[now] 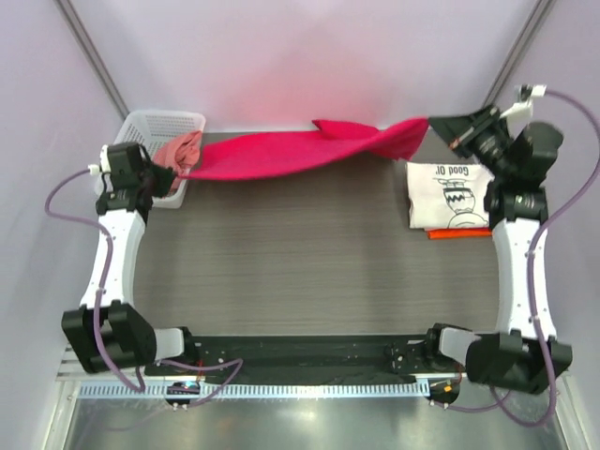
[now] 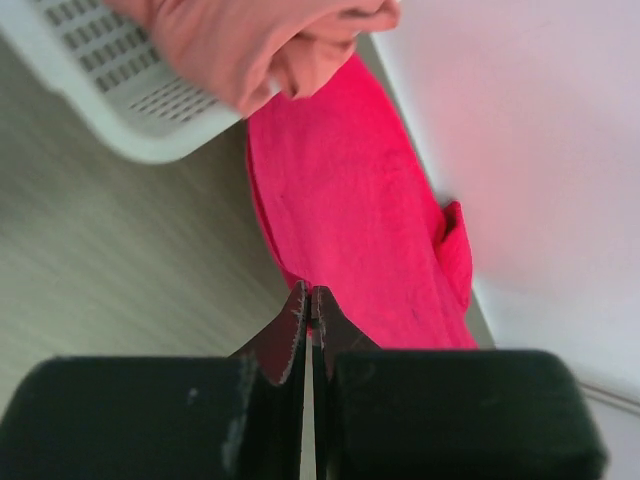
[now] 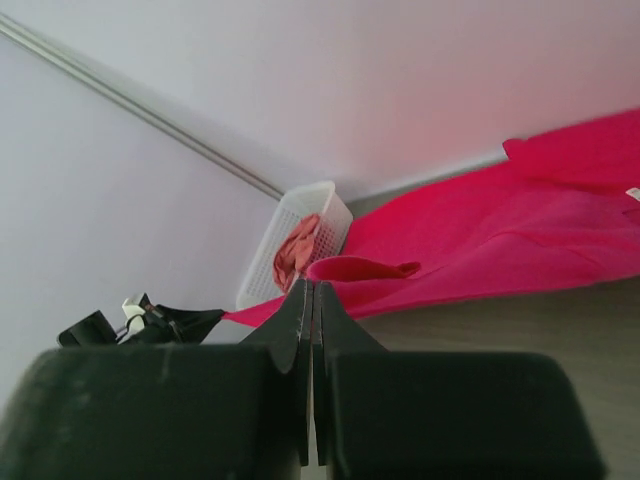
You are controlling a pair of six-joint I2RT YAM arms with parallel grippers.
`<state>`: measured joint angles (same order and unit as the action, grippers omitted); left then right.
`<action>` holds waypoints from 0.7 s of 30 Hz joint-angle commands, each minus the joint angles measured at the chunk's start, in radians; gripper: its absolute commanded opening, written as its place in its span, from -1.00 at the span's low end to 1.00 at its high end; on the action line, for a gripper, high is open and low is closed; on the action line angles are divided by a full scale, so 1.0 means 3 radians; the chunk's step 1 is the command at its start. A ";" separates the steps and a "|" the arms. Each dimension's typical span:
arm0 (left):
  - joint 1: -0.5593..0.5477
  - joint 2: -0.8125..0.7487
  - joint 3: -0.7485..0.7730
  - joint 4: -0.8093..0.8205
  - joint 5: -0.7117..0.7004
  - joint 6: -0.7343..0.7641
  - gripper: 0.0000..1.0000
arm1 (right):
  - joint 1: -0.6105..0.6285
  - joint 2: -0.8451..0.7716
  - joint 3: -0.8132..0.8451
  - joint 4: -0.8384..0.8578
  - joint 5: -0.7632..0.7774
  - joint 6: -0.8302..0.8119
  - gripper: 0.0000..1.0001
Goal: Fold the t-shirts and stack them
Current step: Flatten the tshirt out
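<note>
The crimson-red t-shirt hangs stretched in a long band along the table's far edge, held at both ends. My left gripper is shut on its left end beside the basket; in the left wrist view the gripper pinches the cloth. My right gripper is shut on the right end, and its wrist view shows the gripper closed on the shirt. A folded white t-shirt with black cartoon print lies at the right on a folded orange one.
A white basket stands at the far left corner with a salmon-orange shirt in it; the basket and shirt show in the left wrist view. The back wall is close behind the red shirt.
</note>
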<state>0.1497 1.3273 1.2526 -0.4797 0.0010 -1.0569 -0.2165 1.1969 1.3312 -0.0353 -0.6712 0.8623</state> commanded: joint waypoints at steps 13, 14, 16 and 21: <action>0.0028 -0.1826 -0.2150 0.0035 0.0146 0.0240 -1.00 | -0.0015 -0.2433 -0.1824 -0.1496 0.0141 -0.0824 -0.97; 0.0028 -0.1928 -0.2252 -0.0153 0.0029 0.0230 -1.00 | -0.0015 -0.2526 -0.1865 -0.1610 0.0161 -0.0930 -0.98; 0.0033 -0.2230 -0.2339 -0.0338 -0.0166 0.0194 -1.00 | -0.0015 -0.2680 -0.1875 -0.1961 0.0288 -0.1033 -0.98; 0.0033 -0.2624 -0.2559 -0.0579 -0.0290 0.0000 -0.99 | -0.0015 -0.2839 -0.2028 -0.2168 0.0504 -0.1156 -0.98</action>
<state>0.1520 0.5793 0.5037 -0.6060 -0.0391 -1.0187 -0.2180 0.3382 0.7513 -0.6056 -0.5842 0.5713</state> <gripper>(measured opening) 0.005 0.023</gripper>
